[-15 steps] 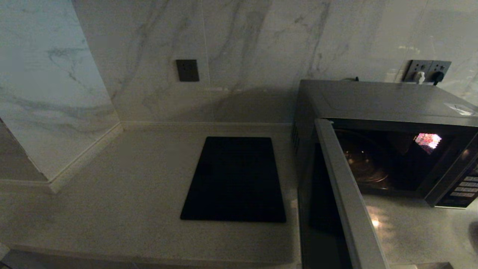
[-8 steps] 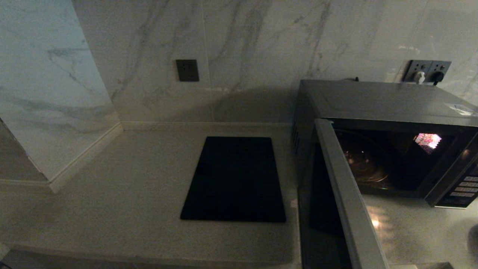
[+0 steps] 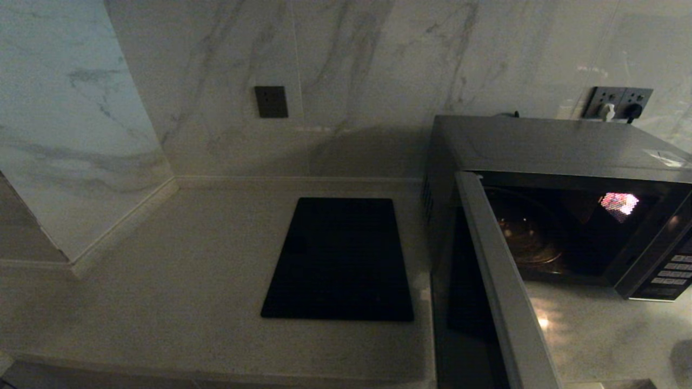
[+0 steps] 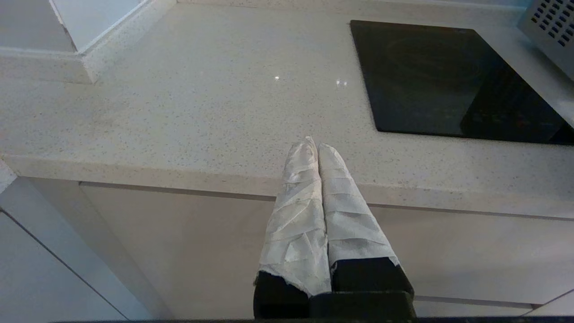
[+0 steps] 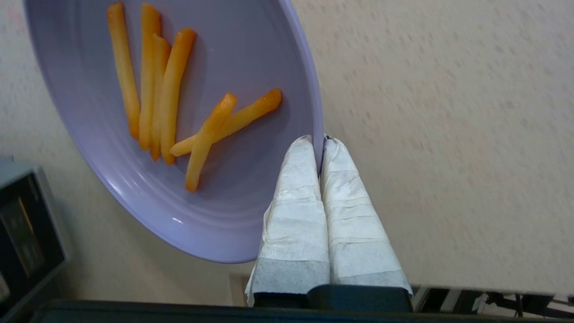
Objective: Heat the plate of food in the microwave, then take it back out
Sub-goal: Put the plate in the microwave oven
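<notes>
Plainly, the plate of food (image 5: 233, 197) is pinched only at its thin rim, so it could tip or slip from the taped fingers and shed its orange strips as it is carried toward the open microwave (image 3: 562, 162) at the right of the head view. The right pincer (image 5: 321, 142) is closed tight on that rim, low in the right wrist view above the pale surface (image 5: 448, 134). The left pincer (image 4: 316, 144) is seen pressed together on nothing, parked at the surface's near edge.

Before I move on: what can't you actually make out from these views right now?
- Head view: right gripper and plate of food lie outside the frame.
- Head view: microwave keypad labels too dark and small; the open door is cut by the bottom edge.
- Right wrist view: the plate's far rim is cropped; the right gripper hides the clamped rim.
</notes>
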Robot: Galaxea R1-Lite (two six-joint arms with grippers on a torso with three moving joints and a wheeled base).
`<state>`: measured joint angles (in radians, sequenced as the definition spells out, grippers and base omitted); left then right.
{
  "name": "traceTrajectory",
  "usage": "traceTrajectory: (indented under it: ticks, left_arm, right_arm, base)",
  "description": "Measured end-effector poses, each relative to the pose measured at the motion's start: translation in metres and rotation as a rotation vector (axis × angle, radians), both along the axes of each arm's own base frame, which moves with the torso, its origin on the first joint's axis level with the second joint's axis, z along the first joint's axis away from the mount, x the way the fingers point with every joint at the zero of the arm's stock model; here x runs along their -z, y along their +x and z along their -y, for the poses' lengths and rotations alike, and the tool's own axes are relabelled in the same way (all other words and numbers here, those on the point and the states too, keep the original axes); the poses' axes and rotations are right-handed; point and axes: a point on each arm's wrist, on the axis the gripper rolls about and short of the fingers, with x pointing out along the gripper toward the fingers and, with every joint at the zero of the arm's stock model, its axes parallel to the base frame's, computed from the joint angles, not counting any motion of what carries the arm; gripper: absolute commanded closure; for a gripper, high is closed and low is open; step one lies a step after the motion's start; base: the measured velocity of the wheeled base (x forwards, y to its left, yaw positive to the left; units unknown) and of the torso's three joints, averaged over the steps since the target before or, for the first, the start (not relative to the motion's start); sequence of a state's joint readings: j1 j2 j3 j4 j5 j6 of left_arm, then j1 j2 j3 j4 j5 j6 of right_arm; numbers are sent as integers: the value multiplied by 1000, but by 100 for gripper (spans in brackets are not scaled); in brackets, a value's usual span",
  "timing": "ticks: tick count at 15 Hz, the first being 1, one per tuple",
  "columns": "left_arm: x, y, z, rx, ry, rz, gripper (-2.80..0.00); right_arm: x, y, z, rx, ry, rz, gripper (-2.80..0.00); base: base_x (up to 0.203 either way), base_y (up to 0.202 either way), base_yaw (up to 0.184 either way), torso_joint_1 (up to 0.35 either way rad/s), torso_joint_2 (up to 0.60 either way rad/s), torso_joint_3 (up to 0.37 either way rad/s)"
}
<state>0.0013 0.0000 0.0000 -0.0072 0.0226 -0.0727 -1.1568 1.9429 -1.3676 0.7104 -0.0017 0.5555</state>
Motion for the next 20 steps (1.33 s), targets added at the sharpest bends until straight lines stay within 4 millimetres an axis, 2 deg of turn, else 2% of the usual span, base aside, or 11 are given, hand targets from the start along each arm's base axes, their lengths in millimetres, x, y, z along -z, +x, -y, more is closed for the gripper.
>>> traceTrajectory:
  ticks: [7,12,17,20]
  left_arm:
    - [0,0,0,0,0,0,0]
    - [0,0,0,0,0,0,0]
    - [0,0,0,0,0,0,0]
    - [0,0,0,0,0,1,0]
  right_arm:
    - [-18,-13,-34,-26,1,66,0]
    - [-28,-28,-75,-132,-12,78,0]
    - [-36,-18,-110,-255,-30,93,0]
    - [-40,-6,-134,-394,-3,197,0]
  base:
    - [0,0,0,0,0,0]
    - [0,0,0,0,0,0]
    - [0,0,0,0,0,0]
    - [0,0,0,0,0,0]
